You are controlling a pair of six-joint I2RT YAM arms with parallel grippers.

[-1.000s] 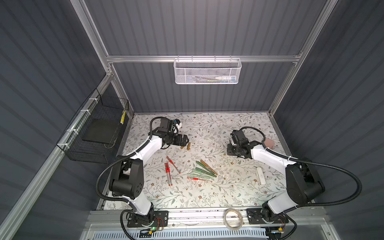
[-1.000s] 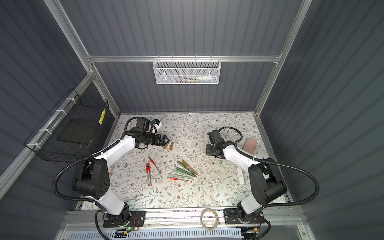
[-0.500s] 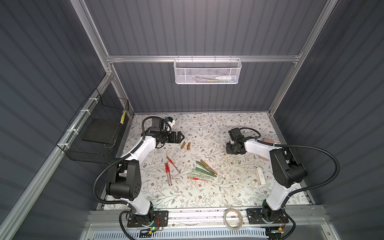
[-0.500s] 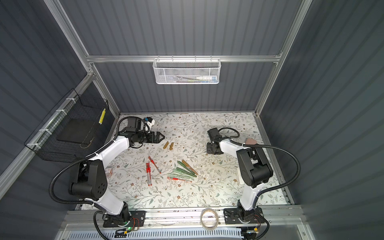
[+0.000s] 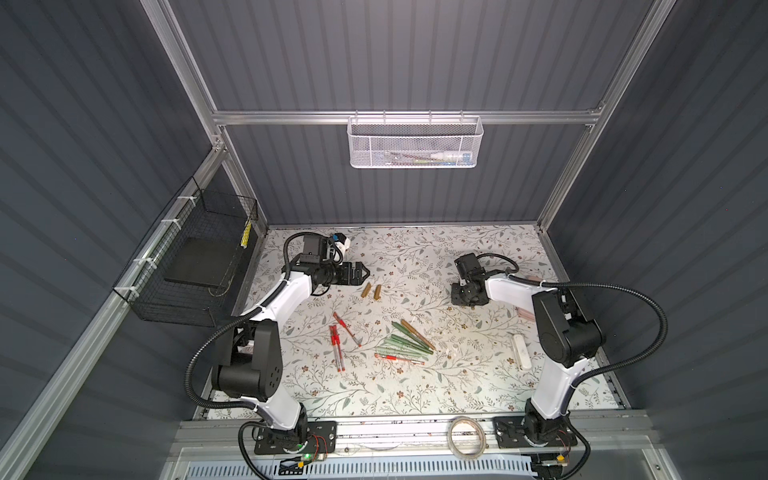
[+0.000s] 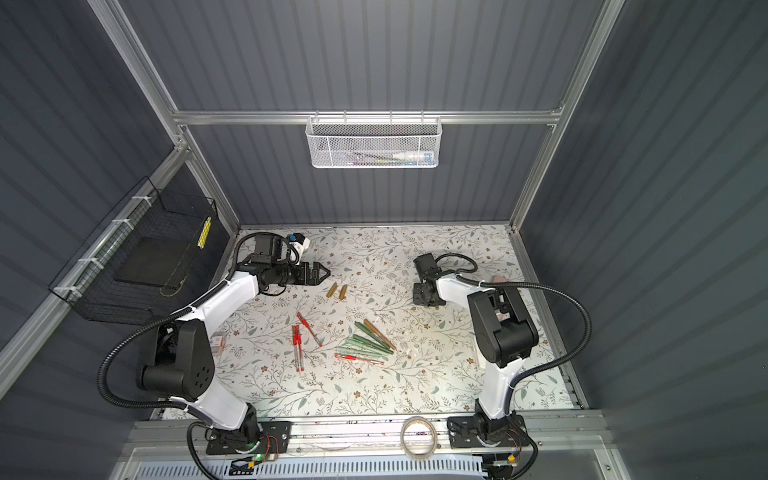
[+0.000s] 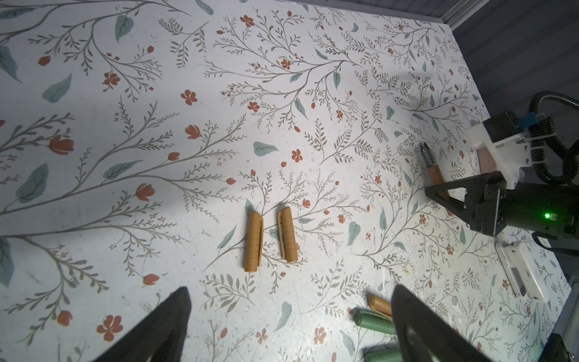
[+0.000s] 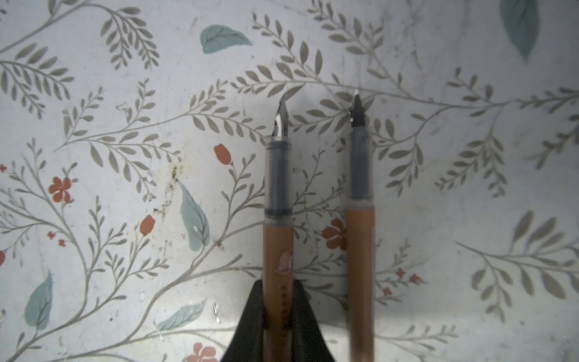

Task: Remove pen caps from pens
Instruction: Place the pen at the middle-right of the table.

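Two gold-brown pen caps [image 5: 365,289] lie at mid frame in both top views. There are three gold-brown pens: two uncapped in the right wrist view [image 8: 278,250] and one in the central pile [image 5: 417,334]. About four overlapping green pens [image 5: 405,347] and four red-banded pens [image 5: 346,330] are there too. One white bar [image 5: 520,351], one pink block and one tape roll [image 5: 466,437] are also in view.
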